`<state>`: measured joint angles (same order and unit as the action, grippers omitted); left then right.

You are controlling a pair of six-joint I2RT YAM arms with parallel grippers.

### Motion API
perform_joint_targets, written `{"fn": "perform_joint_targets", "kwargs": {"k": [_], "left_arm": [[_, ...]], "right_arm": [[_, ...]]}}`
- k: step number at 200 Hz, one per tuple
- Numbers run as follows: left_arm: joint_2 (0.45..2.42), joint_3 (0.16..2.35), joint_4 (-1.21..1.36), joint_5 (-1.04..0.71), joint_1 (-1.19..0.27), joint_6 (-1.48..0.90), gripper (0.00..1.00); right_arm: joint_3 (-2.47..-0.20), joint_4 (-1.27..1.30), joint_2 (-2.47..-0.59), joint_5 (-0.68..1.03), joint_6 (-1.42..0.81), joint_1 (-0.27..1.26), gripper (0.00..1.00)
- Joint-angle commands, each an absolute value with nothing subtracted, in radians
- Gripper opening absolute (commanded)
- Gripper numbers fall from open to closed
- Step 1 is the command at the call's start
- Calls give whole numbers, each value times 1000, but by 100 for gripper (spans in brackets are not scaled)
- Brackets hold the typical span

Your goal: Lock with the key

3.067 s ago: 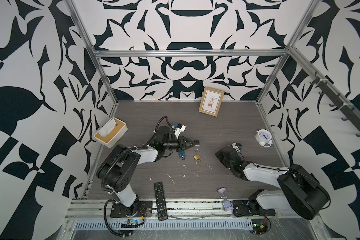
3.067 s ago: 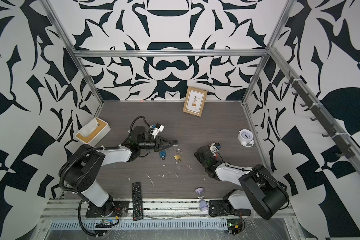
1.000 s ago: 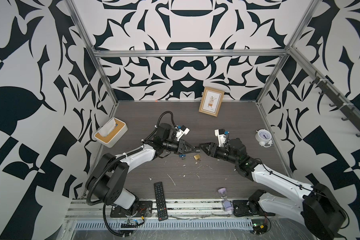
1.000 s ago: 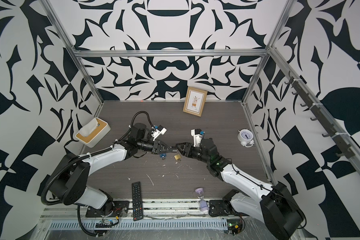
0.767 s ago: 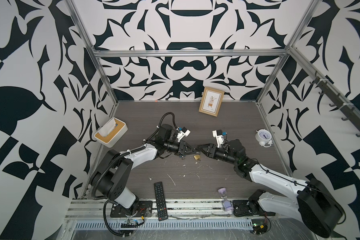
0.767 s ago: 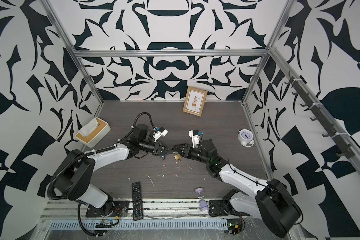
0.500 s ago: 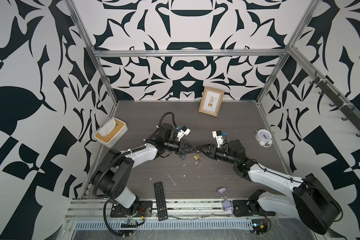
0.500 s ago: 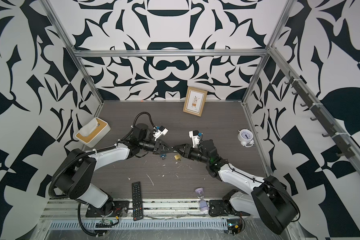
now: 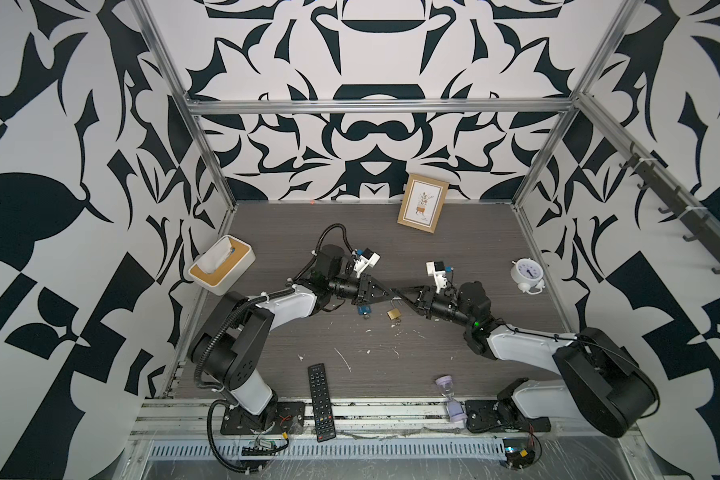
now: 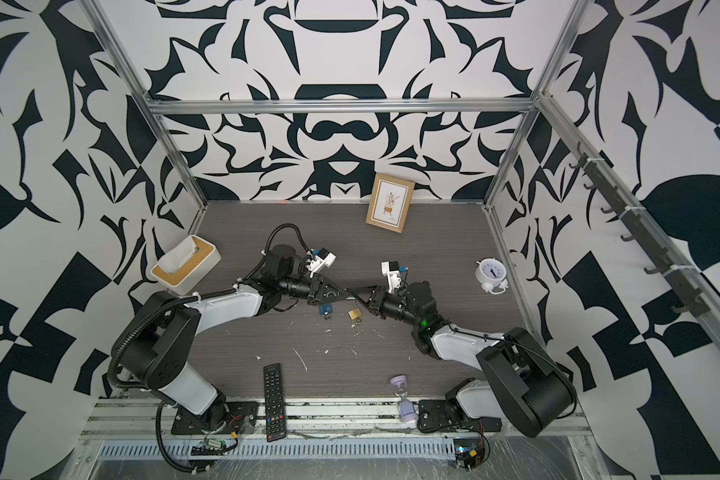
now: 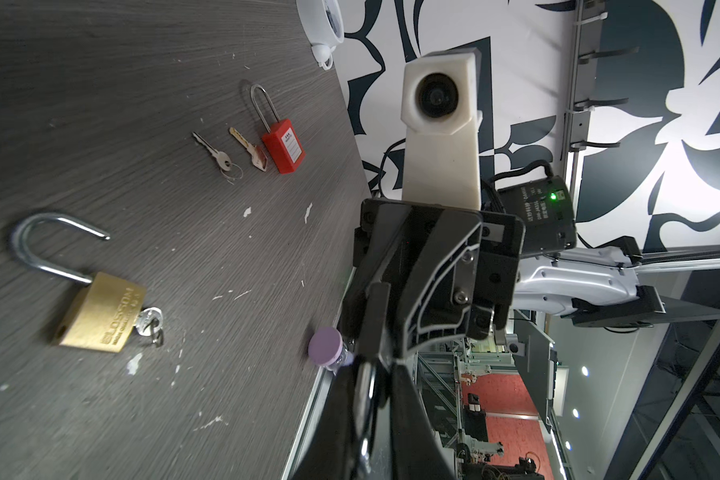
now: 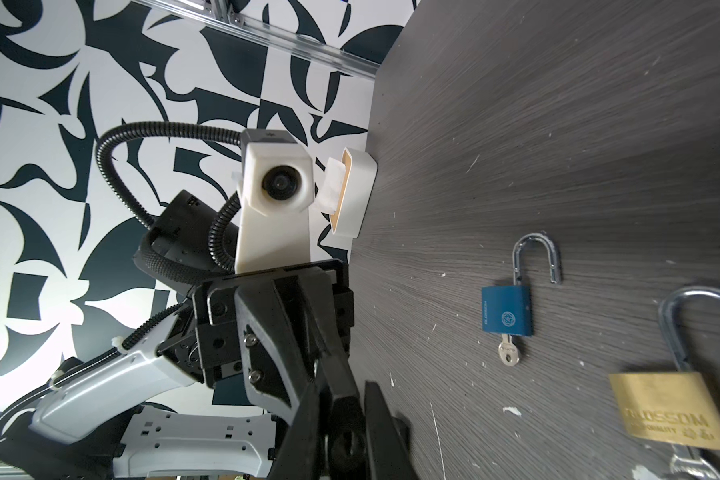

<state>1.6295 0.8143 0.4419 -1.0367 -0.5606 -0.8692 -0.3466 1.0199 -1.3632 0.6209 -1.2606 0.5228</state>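
My left gripper (image 9: 387, 293) and right gripper (image 9: 404, 293) meet tip to tip above the table's middle. The left gripper (image 11: 381, 374) is shut on a small lock, of which a silver shackle (image 11: 366, 395) shows. The right gripper (image 12: 339, 415) has closed on the lock's black body with a keyhole in it. Below them lie a blue padlock (image 9: 364, 310) and a brass padlock (image 9: 394, 313), both with open shackles and a key in them. A red padlock (image 11: 284, 145) lies beside two loose keys (image 11: 217, 153).
A tissue box (image 9: 221, 266) stands at the left wall and a picture frame (image 9: 422, 208) leans at the back. A white clock (image 9: 526, 274) sits at the right. A remote (image 9: 321, 403) and a purple hourglass (image 9: 449, 399) lie near the front edge.
The right arm unfolded and reached left until its tips met the left gripper. Over the last second its jaws narrowed onto the black lock body. The left gripper barely moved.
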Motion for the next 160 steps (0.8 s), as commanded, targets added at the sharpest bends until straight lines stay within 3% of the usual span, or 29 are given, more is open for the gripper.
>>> {"fn": "perform_joint_targets", "kwargs": {"k": [1, 32, 40, 48, 62, 116, 136, 160], "left_arm": [[1633, 826, 516, -1071, -580, -870, 0], [1649, 829, 516, -1062, -577, -865, 1], [1652, 837, 490, -1045, -571, -854, 36], [1652, 846, 463, -1032, -565, -838, 55], [1651, 860, 437, -988, -553, -809, 99], [1513, 819, 239, -552, -494, -736, 99], [1458, 840, 86, -428, -493, -681, 99], [1410, 866, -110, -308, -488, -613, 99]], "right_arm": [[-348, 1170, -1390, 650, -1321, 535, 3], [-341, 1139, -1387, 612, -1318, 527, 0], [-336, 1093, -1363, 577, -1306, 521, 0], [-339, 1025, -1330, 543, -1288, 511, 0], [-358, 867, -1263, 479, -1239, 502, 0], [-414, 337, -1051, 35, -1231, 509, 0], [-417, 335, -1095, -75, -1264, 514, 0], [-467, 431, -1238, -87, -1233, 517, 0]]}}
